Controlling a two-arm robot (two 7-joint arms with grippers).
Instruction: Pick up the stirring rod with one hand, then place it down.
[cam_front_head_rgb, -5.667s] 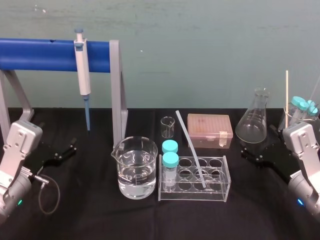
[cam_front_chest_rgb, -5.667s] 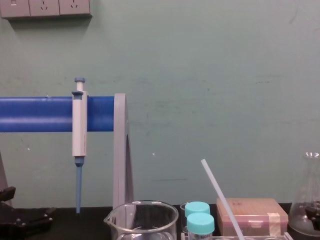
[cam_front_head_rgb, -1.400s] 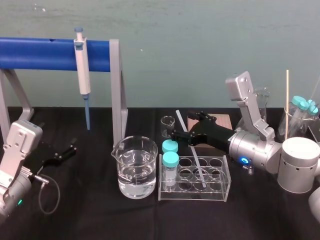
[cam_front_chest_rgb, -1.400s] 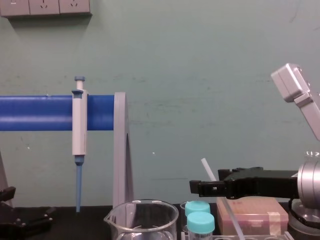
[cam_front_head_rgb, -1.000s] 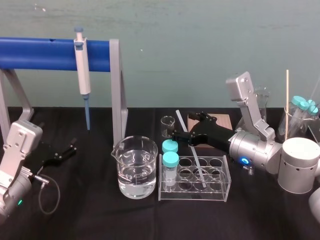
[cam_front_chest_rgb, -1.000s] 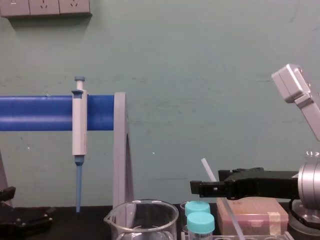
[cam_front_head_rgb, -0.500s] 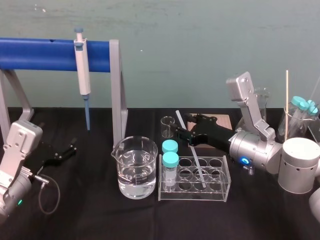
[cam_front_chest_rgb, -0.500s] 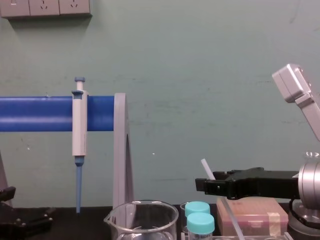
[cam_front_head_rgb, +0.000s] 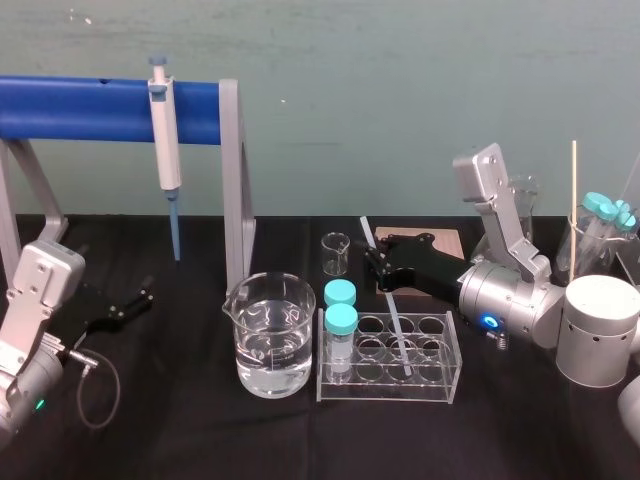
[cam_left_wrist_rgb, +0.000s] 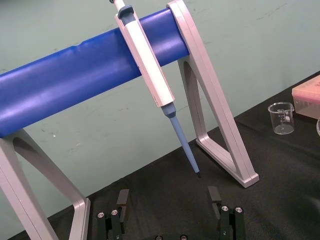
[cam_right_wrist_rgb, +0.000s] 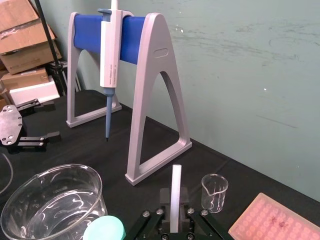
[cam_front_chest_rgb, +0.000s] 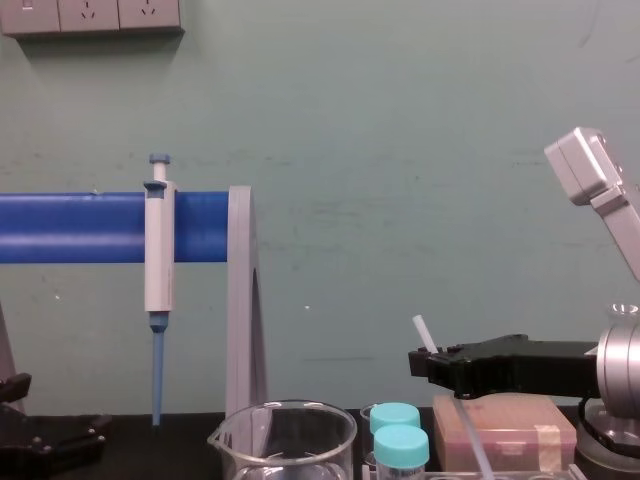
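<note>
Stirring rod (cam_right_wrist_rgb: 175, 197) stands with its foot in the clear rack (cam_front_head_rgb: 432, 385) at mid-table, clamped near its upper end between the closed fingers of the right gripper (cam_front_head_rgb: 372, 260).

At far left, the left gripper (cam_front_head_rgb: 120, 305) lies parked on the black table (cam_front_head_rgb: 200, 430), fingers apart, well away from the work. Next along, a pipette (cam_front_head_rgb: 165, 150) hangs from the blue stand (cam_front_head_rgb: 90, 110). A beaker (cam_front_head_rgb: 268, 335) of water sits just left of the rack, and two teal-capped vials (cam_front_head_rgb: 340, 320) fill the rack's left-hand wells. The right arm reaches in from the right, level above the rack.

The lift looks about to begin. It should go best if the gripper draws the rod up along its own slant until the foot clears the rack's rim, holding firm so the smooth rod cannot slip, and keeping off the vials. Only then should it swing aside.

The rod's long axis runs steeply, close to upright. Its top is tipped left and away from the robot, its foot down and to the right inside the rack.
</note>
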